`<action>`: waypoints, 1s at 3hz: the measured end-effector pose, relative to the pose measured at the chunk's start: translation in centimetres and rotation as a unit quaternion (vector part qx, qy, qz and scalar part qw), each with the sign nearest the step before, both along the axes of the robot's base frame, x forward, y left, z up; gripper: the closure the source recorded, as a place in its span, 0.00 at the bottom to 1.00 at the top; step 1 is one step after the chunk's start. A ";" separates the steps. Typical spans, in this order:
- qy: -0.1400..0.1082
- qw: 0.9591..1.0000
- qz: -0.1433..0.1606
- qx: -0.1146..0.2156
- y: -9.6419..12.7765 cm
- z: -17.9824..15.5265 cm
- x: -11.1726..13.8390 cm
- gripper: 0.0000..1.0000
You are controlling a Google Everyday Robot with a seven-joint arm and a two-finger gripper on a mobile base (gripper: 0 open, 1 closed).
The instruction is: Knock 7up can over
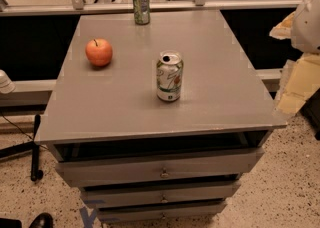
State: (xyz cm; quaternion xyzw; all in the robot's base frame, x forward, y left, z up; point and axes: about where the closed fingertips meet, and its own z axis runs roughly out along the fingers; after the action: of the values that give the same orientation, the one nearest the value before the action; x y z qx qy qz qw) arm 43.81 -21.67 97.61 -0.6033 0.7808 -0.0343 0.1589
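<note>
I log the 7up can point(169, 77), a pale white-green aluminium drink can with green lettering, a small red mark and a silver top. It stands upright near the middle of the grey bench point(220, 97), long axis vertical, opened top up. A round orange-red apple point(98, 52) sits well apart, rear left. A darker green can point(141, 6) stands at the far edge. The end effector is partly in view at the right edge; it is open.

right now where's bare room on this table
Bare: front strip before the 7up can, whole right side, middle up to the green can. Tighter between apple and 7up can. Gripper hangs past the table's right edge.
</note>
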 end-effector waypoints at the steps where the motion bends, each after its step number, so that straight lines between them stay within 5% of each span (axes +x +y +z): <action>1: 0.000 1.000 0.000 0.000 0.0 0.0 0.0 0.00; 2: -0.012 1.000 0.000 0.012 0.3 -0.3 0.3 0.00; 3: -0.005 0.998 0.009 0.061 2.2 -4.3 1.2 0.00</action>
State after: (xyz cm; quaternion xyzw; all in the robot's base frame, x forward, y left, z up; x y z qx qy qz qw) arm 44.99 -19.51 93.31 -0.5991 0.7752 0.0116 0.1999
